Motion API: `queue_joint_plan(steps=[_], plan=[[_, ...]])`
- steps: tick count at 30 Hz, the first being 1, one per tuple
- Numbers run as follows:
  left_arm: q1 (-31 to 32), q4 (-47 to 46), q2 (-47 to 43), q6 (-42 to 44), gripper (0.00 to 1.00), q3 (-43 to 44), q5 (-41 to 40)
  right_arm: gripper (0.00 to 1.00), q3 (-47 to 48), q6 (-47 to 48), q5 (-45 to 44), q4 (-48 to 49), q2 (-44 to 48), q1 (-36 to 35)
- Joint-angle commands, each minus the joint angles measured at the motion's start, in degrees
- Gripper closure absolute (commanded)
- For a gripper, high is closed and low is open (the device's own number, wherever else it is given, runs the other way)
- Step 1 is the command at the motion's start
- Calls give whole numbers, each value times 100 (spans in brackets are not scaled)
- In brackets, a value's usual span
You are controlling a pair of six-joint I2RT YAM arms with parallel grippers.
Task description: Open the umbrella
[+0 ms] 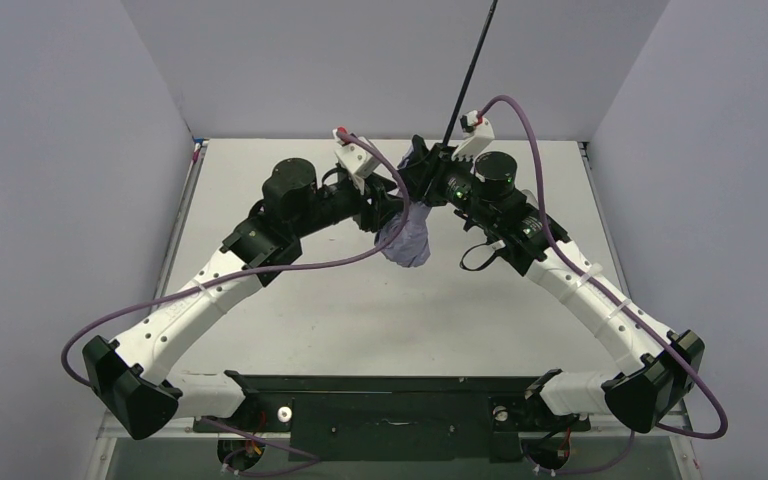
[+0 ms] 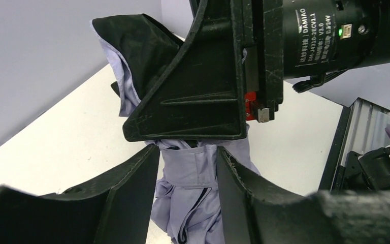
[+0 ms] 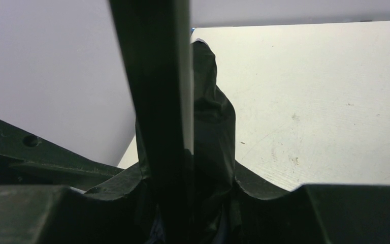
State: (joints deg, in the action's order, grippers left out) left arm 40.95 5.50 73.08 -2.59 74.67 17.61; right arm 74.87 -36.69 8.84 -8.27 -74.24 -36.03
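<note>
A white table [image 1: 360, 310] — plain grey walls [image 1: 60, 150] around it.

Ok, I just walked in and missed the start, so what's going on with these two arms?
They are holding a folding umbrella up off the table between them. The right hand grips it near where the black shaft comes out, with the shaft pointing up and away. The left hand is clamped on the bunched lavender fabric below. The umbrella is not open yet.

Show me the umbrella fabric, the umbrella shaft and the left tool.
umbrella fabric [image 1: 407, 240], top view, middle of the lavender bundle.
umbrella shaft [image 1: 473, 70], top view, midway up the black rod.
left tool [image 2: 187, 158], left wrist view, between its fingertips.
</note>
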Motion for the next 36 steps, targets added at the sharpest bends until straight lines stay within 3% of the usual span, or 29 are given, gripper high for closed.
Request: queue_joint_plan(steps=[1,6,8,15,16,22,28,34,35,36], plan=[[-96,160,45,29,52,110,-101,100,406,-129,241,534,94,-57],[-105,458,0,18,47,-46,-215,100,508,-151,245,566,57,-51],[-116,569,29,4,52,-79,-303,100,528,-168,299,597,40,-45],[-397,651,153,-332,98,-4,-134,100,505,-104,740,779,7,-45],[-512,669,185,-397,100,17,-95,100,499,-78,780,855,6,-40],[-1039,554,237,-954,100,-44,320,100,433,76,1134,1081,67,-2],[-1149,310,158,-1048,100,-184,466,100,372,104,1214,1155,86,-3],[-1345,379,33,-960,100,-324,139,100,367,127,1271,1157,101,97],[-1410,410,31,-988,98,-333,112,100,367,149,1274,1154,102,114],[-1615,387,22,-1107,84,-345,189,100,370,164,1270,1153,113,154]])
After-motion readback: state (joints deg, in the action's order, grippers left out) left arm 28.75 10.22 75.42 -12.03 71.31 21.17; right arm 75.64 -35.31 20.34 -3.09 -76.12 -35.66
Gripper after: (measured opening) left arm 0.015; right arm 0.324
